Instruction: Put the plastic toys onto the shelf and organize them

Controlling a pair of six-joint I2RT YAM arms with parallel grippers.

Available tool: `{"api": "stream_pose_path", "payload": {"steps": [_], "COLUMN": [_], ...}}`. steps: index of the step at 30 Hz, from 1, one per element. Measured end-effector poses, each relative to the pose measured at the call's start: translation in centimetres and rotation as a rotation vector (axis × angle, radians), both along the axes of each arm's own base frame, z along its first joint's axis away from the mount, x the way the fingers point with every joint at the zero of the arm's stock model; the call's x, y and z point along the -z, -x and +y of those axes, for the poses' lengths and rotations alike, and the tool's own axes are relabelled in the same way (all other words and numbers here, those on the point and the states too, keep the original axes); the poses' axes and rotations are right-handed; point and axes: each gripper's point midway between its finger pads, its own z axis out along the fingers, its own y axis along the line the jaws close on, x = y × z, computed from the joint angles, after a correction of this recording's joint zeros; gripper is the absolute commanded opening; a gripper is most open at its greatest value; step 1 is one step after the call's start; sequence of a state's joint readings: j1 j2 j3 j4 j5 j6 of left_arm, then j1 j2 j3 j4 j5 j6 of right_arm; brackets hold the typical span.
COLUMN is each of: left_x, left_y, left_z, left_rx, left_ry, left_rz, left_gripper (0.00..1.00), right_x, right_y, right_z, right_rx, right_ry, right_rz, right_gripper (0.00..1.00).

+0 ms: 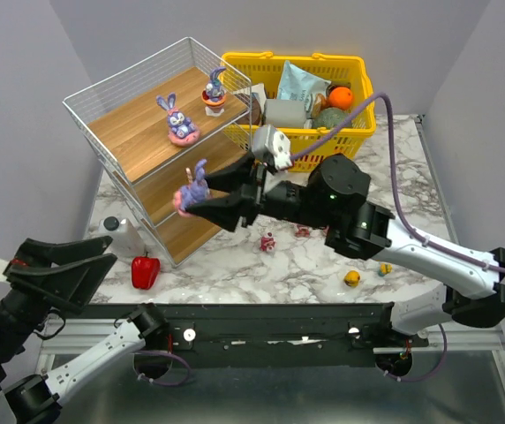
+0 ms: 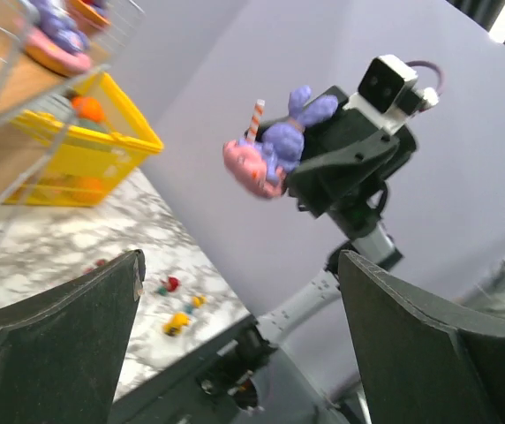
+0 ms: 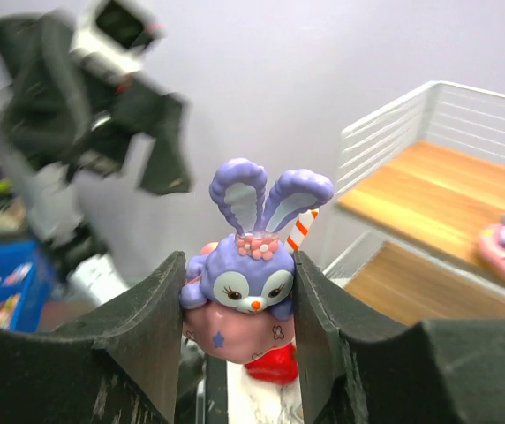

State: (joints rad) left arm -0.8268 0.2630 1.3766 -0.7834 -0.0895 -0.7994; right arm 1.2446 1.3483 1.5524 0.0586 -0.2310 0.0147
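My right gripper [image 1: 201, 196] is shut on a purple bunny on a pink donut [image 3: 244, 283], held in the air in front of the shelf's middle board. The bunny also shows in the top view [image 1: 191, 187] and the left wrist view [image 2: 270, 152]. The shelf [image 1: 138, 132] stands at the back left; two bunny toys [image 1: 178, 120] [image 1: 214, 92] sit on its top board. A pink-red figure [image 1: 268, 241], a small red piece [image 1: 303, 231] and yellow pieces [image 1: 352, 278] [image 1: 385, 268] lie on the marble table. My left gripper [image 1: 67, 269] is open and empty at the near left.
A yellow basket [image 1: 341, 84] with packets and an orange stands to the right of the shelf at the back. A red bell pepper [image 1: 145, 271] and a white bottle [image 1: 122, 235] sit by the shelf's front left corner. A purple cable [image 1: 394, 168] arcs over the right arm.
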Motion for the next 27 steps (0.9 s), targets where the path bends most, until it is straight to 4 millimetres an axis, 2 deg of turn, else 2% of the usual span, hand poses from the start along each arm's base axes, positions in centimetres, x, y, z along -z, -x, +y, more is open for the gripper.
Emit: {"api": "stream_pose_path", "payload": {"steps": [3,7,10,13,16,19,27], "left_x": [0.5,1.8,3.0,3.9,4.4,4.6,4.8], "left_y": [-0.5,-1.5,-2.2,-2.6,-2.9,-3.1,-2.9], "left_z": [2.0,3.3,3.8,4.2,4.5,4.8,5.6], "left_rx": [-0.106,-0.198,-0.242,-0.277,-0.301,-0.318,-0.343], "left_ry": [-0.045,-0.121,-0.179,-0.221,-0.249,-0.259,-0.266], "left_rz": [-0.018,-0.011,0.003,0.016,0.022,0.025,0.022], "left_gripper": [0.99,0.99,0.99,0.99,0.99,0.99,0.99], "right_x": [-1.6,-1.8,-1.0,0.9,2.4,3.1,1.8], "right_y": [-2.9,-6.5,-8.4,-9.8,-11.1,-11.9,-13.0], "right_z": [2.3,6.2,9.1,11.0,11.6,11.5,10.4], "right_rx": [0.109,0.271,0.377,0.467,0.550,0.605,0.682], "right_ry": [-0.038,-0.049,-0.043,-0.011,0.014,0.018,-0.031], "right_rz": [0.066,0.152,0.197,0.229,0.258,0.284,0.311], "right_gripper": [0.01,0.01,0.01,0.01,0.01,0.01,0.01]}}
